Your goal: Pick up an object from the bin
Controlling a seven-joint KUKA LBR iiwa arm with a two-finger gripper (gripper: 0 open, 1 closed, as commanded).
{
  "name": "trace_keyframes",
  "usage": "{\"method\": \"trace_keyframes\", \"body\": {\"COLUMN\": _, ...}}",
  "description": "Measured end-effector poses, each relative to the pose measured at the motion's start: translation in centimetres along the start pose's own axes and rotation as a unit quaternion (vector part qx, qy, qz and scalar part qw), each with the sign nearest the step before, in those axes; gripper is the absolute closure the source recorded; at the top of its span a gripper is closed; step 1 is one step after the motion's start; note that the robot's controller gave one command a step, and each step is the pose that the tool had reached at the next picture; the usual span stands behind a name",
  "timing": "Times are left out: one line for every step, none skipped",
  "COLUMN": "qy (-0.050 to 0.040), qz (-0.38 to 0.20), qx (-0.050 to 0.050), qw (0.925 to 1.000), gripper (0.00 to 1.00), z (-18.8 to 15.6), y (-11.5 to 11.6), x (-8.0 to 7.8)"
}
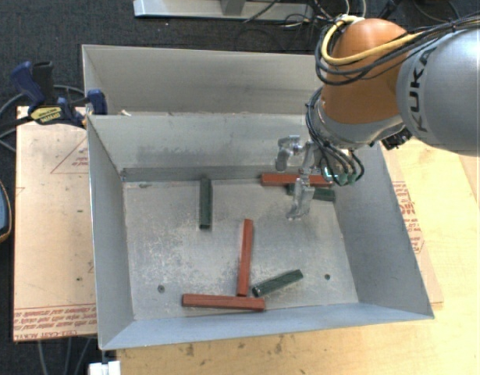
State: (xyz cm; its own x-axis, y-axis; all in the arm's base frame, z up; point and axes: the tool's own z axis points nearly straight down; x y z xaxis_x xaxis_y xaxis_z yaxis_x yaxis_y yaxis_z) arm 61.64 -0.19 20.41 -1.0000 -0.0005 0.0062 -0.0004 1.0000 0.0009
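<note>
- Camera view, looking down: the thing in play is a red-brown stick [272, 180]. It lies flat and crosswise on the floor of the bin [105, 225] at about two o'clock, close to the back wall.
- The gripper [295, 180] straddles that stick, with one finger on its twelve o'clock side and the other on its six o'clock side. The fingers are apart, and the gap looks wider than the stick, so nothing is clamped.
- I'd judge the grasp to be lined up but not closed, and the stick appears to rest on the floor.
- The next move calls for closing squarely across the stick and then lifting straight up. The wrist hides how far the stick runs toward three o'clock, so the stick may tip once it is raised.
- A dark green piece [325, 196] sits just beside the gripper at four o'clock, partly under the wrist, and it could get nudged.
- Another dark green stick [204, 202] lies well apart, at nine o'clock from the gripper.
- Down at six o'clock there is a loose group. One red stick [245, 256] points toward twelve, a second red stick [223, 302] lies across its near end, and a dark green bar [277, 283] lies just beside them.
</note>
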Motion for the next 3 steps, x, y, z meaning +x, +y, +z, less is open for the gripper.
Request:
{"method": "trace_keyframes", "body": {"qy": -0.0006, "qz": -0.058, "qx": -0.001, "qw": 0.9983, "gripper": 0.0, "z": 5.9, "y": 4.9, "x": 1.9}}
{"method": "trace_keyframes", "body": {"qy": -0.001, "qz": -0.277, "qx": 0.0, "qw": 0.961, "gripper": 0.0, "z": 13.3, "y": 5.7, "x": 2.2}}
{"method": "trace_keyframes", "body": {"qy": -0.0036, "qz": -0.276, "qx": 0.001, "qw": 0.9613, "gripper": 1.0, "z": 13.0, "y": 5.7, "x": 2.0}}
